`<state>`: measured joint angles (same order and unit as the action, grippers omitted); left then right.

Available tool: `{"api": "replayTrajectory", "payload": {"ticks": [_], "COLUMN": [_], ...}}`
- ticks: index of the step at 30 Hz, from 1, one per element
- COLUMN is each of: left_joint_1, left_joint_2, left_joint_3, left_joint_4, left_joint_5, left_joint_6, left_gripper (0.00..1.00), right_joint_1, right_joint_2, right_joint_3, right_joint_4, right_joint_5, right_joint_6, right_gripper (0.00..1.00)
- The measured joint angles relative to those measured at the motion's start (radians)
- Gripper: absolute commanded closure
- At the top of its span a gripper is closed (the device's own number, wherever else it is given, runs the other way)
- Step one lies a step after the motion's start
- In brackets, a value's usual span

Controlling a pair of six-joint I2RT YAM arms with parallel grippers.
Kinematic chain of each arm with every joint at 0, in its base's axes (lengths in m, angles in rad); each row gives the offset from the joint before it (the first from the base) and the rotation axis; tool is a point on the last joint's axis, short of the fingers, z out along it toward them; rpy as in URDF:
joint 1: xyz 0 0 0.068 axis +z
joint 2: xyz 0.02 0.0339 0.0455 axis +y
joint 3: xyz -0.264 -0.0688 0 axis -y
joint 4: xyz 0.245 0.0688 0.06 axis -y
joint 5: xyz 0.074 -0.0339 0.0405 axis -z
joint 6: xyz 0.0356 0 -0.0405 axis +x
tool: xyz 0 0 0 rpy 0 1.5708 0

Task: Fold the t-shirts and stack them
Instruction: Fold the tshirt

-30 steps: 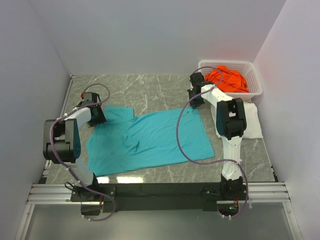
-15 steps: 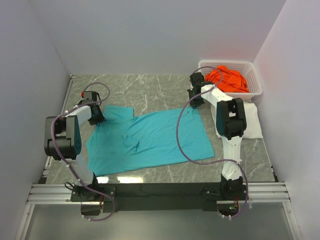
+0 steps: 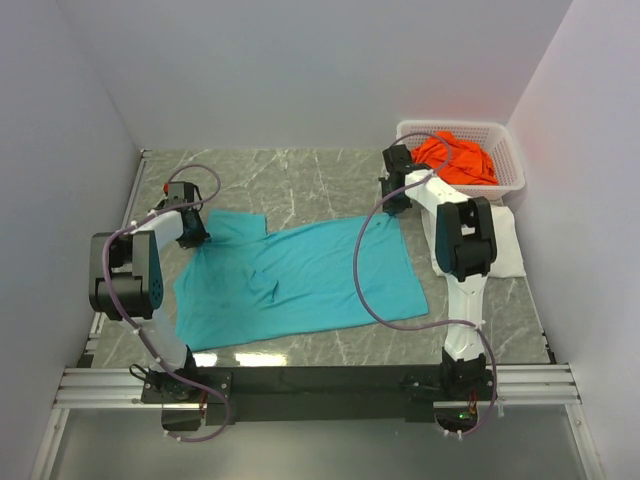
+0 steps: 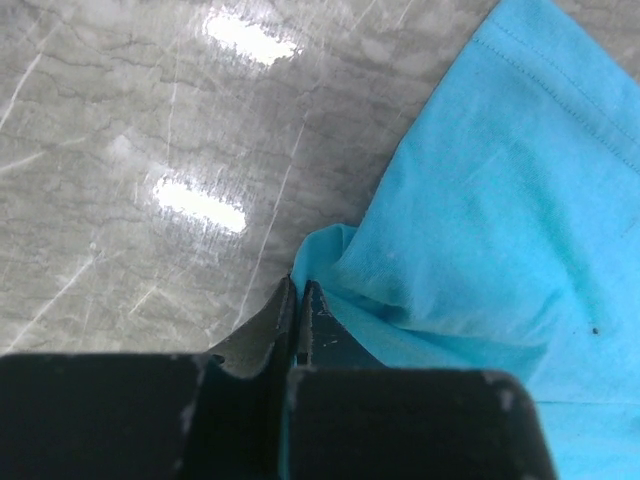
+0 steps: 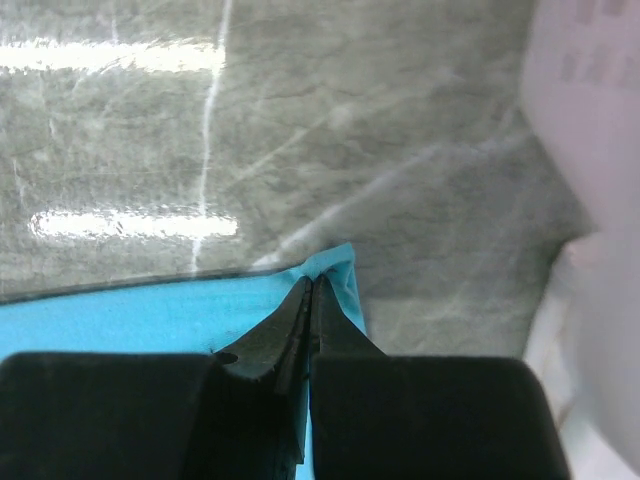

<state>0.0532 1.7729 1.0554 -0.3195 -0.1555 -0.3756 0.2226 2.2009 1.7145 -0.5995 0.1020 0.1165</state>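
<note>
The teal t-shirt (image 3: pixel 300 280) lies spread and somewhat rumpled across the middle of the marble table (image 3: pixel 290 175). The left gripper (image 4: pixel 298 292) is clenched on a small fold at the shirt's left edge, near the sleeve; the right gripper (image 5: pixel 310 288) is pinched tight on the shirt's far right corner, where the cloth peaks up at its tips. An orange t-shirt (image 3: pixel 458 158) is heaped in the white lattice basket (image 3: pixel 512 160) at the far right of the table; a white t-shirt (image 3: pixel 508 248), folded as far as the overhead view lets me judge, lies on the table just in front of the basket, to the right of the teal one.
</note>
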Motion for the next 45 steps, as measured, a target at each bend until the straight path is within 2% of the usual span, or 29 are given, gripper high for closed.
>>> {"api": "replayTrajectory", "payload": {"ticks": [6,10,13,22,32,35,40,45], "left_joint_1": [0.007,0.012,0.021,0.055,0.063,0.059,0.030,-0.003], "left_joint_2": [-0.016,-0.031,-0.037,-0.085,-0.224,-0.209,-0.119,-0.041], "left_joint_3": [-0.003,-0.011,-0.022,-0.047,-0.095,-0.088,-0.043,0.002], "left_joint_4": [-0.014,-0.019,-0.019,-0.026,-0.021,-0.019,-0.023,-0.023], "left_joint_5": [-0.011,-0.016,-0.019,-0.037,-0.041,-0.027,-0.021,-0.025], "left_joint_6": [-0.002,-0.005,-0.008,-0.034,-0.084,-0.079,-0.062,-0.046], "left_gripper": [0.97,0.68,0.58,0.57,0.54,0.53,0.56,0.56], "right_joint_1": [-0.027,-0.038,-0.039,-0.039,-0.039,-0.039,-0.039,-0.039], "right_joint_2": [-0.071,-0.105,-0.106,-0.106,-0.106,-0.106,-0.106,-0.106], "right_joint_3": [-0.035,-0.035,-0.035,-0.039,-0.039,-0.039,-0.039,-0.040], "right_joint_4": [0.020,0.040,0.045,0.048,0.054,0.054,0.054,0.055], "right_joint_5": [0.011,0.010,0.009,0.002,-0.003,-0.003,-0.003,-0.006], "right_joint_6": [0.044,0.056,0.058,0.058,0.058,0.058,0.058,0.057], "right_gripper": [1.00,1.00,1.00,1.00,1.00,1.00,1.00,1.00]}}
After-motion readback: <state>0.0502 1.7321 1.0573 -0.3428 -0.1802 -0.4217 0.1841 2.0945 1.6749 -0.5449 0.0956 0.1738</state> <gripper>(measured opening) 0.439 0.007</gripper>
